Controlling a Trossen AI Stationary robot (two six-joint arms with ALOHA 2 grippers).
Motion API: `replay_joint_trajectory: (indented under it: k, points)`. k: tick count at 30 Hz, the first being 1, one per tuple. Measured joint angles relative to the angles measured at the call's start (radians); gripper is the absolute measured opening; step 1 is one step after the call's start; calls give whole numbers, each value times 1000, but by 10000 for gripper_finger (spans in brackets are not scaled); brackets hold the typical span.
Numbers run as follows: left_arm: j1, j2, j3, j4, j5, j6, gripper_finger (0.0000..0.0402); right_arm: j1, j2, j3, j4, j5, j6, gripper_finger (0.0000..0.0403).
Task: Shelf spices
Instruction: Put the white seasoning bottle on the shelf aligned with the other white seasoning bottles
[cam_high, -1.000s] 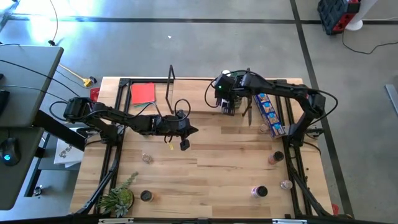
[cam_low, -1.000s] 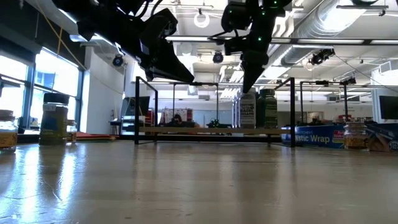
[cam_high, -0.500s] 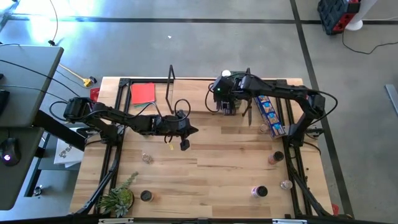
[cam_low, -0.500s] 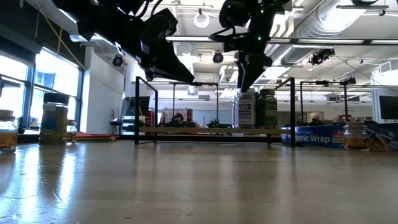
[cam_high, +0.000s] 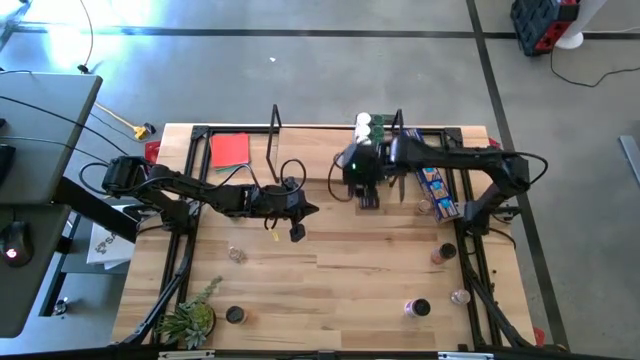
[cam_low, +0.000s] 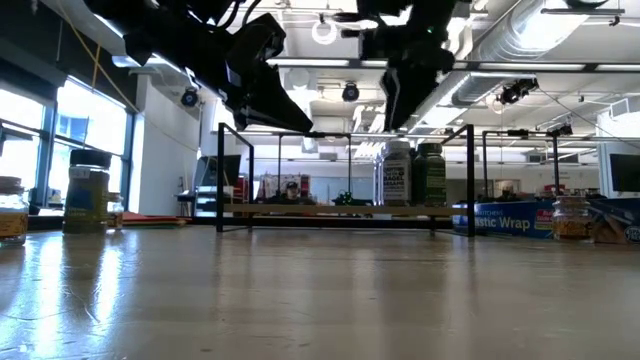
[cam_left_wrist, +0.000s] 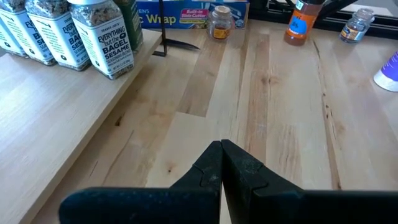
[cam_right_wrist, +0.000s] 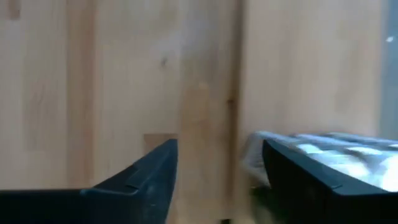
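Observation:
The shelf (cam_left_wrist: 56, 112) is a light-wood board between two black wire uprights at the table's far side. Spices stand on it in a row: labelled jars (cam_left_wrist: 102, 34), several of them showing white and green tops (cam_high: 370, 125) from above. My right gripper (cam_high: 366, 195) hangs open above the bare table just near of those jars, nothing between its fingers (cam_right_wrist: 155, 177). My left gripper (cam_left_wrist: 221, 158) is shut and empty over the table's middle (cam_high: 310, 209). More spices stand loose on the table at the right (cam_high: 442, 253) and near left (cam_high: 237, 255).
A long blue box (cam_high: 432, 180) lies right of the shelf. A small green plant (cam_high: 190, 320) sits at the near left corner, a red sheet (cam_high: 229, 150) at the far left. Bare wood lies between the two arms and the near edge.
My right gripper has drawn back from the jars on the shelf toward the table's near edge, staying open; the white and green jar tops now show clear of it. The left arm has kept still.

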Motion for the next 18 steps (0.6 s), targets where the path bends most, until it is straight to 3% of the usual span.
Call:
replay_joint_trajectory:
  k: [10,18]
  points:
    - [0,0,0,3,0,24,0,34,-29,-284,257,178,197,76]
    - [0,0,0,7,0,9,0,6,-29,-308,310,251,200,20]
